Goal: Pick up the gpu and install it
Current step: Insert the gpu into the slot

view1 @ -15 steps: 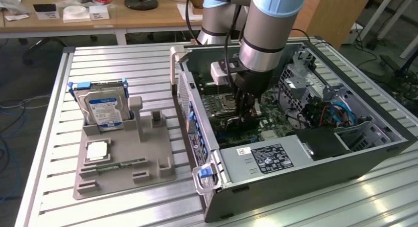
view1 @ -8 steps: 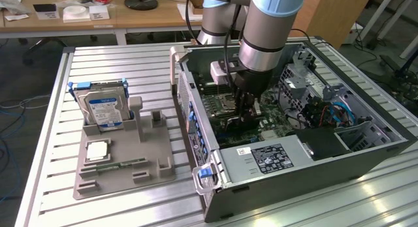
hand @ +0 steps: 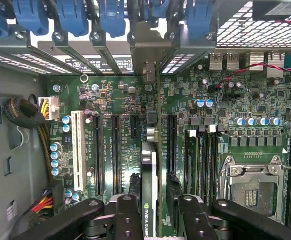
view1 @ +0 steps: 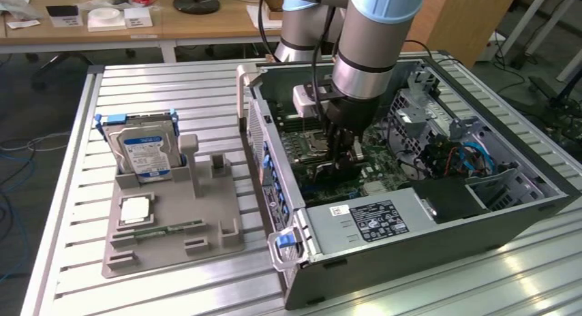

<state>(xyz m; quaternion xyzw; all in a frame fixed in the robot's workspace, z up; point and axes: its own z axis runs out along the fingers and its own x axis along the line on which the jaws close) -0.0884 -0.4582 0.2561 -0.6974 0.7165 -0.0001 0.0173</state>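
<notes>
- Gpu: a thin dark card seen edge-on in the wrist view, standing upright over the motherboard inside the open computer case; its pale metal bracket end points toward the rear slot openings with the blue latches.
- Claw: its fingers sit on either side of the card and stand clear of its two faces, so it is part open around the gpu, not gripping it.
- In the exterior view the arm reaches down into the case, and the claw hangs low over the board, near the expansion slots.
- Step in hand, as judged: the pick-up is done and the card already stands in its slot place, with the claw still around it; full seating is not yet evident.
- Next move calls for: the card's lower edge kept parallel to the slot, the bracket lined up with the rear opening, then a straight, even push downward.
- On the desk, a grey holder carries the hard drive, well apart from the case.
</notes>
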